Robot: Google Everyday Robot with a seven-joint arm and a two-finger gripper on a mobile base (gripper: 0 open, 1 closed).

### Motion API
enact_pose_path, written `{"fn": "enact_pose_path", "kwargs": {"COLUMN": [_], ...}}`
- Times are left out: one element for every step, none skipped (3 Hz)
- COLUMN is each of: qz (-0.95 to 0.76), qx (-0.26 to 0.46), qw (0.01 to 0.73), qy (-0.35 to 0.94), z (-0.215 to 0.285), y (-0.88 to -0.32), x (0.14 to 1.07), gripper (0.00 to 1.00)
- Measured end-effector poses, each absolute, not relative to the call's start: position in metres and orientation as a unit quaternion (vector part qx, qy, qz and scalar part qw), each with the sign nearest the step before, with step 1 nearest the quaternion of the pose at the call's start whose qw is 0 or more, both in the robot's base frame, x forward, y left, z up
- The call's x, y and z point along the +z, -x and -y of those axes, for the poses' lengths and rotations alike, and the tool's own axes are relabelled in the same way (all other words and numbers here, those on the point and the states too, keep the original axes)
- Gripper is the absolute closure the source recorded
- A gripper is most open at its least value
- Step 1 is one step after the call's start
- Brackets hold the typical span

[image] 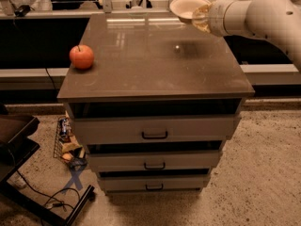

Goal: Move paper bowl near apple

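The paper bowl (186, 6) is off-white and round, held up in the air above the back right of the brown cabinet top (150, 65). My gripper (196, 17) is at the end of the white arm coming in from the right and is shut on the bowl's right rim. The bowl casts a shadow on the top beneath it. The red-orange apple (82, 56) sits on the left edge of the cabinet top, far to the left of the bowl.
The cabinet has three drawers (154, 134) with dark handles. A dark cart (19, 140) and cables stand on the floor at the left. A counter with clutter runs behind the cabinet.
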State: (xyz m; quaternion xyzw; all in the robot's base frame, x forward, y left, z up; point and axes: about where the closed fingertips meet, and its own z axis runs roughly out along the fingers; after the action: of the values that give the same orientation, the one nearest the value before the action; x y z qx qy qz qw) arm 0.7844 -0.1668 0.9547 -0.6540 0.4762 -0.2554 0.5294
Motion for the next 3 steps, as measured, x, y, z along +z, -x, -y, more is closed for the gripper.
{"fn": "enact_pose_path", "kwargs": {"qz": [-0.434, -0.375, -0.306], "qx": [-0.201, -0.126, -0.036], "qw": [0.565, 0.606, 0.628], "qy": [0.672, 0.69, 0.715], "z": [0.128, 0.082, 0.036], "y": [-0.748, -0.719, -0.683], "x": [0.966, 0.97, 0.966], "gripper": [1.0, 1.0, 1.0]}}
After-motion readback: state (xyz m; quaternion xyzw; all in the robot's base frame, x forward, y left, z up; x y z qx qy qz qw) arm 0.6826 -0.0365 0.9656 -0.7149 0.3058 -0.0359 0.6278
